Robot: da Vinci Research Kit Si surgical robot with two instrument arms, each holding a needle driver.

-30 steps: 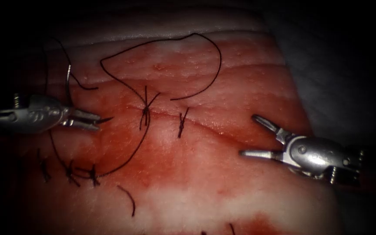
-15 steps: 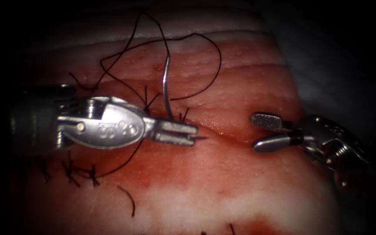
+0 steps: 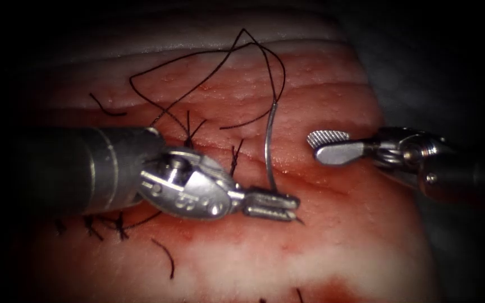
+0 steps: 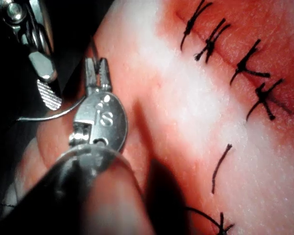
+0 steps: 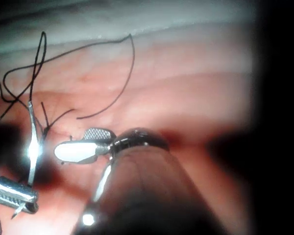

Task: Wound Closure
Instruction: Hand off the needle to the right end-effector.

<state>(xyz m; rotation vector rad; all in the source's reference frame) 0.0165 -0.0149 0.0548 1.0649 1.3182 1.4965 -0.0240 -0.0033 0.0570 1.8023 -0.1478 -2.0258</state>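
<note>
My left tool (image 3: 290,206) grips the needle (image 3: 269,146) near its tip, clear of the tissue (image 3: 321,247), right of the knots. My right tool (image 3: 324,146) gapes wide, holding nothing.

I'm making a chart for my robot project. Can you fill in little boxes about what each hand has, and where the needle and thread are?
Left hand: shut on the needle near its pointed end
Right hand: open, holding nothing
Needle: stands up from the left hand, over the cut, not in the tissue
Thread: runs from the needle's top end in loops over the tissue
Tissue: several knotted stitches along the cut
</note>
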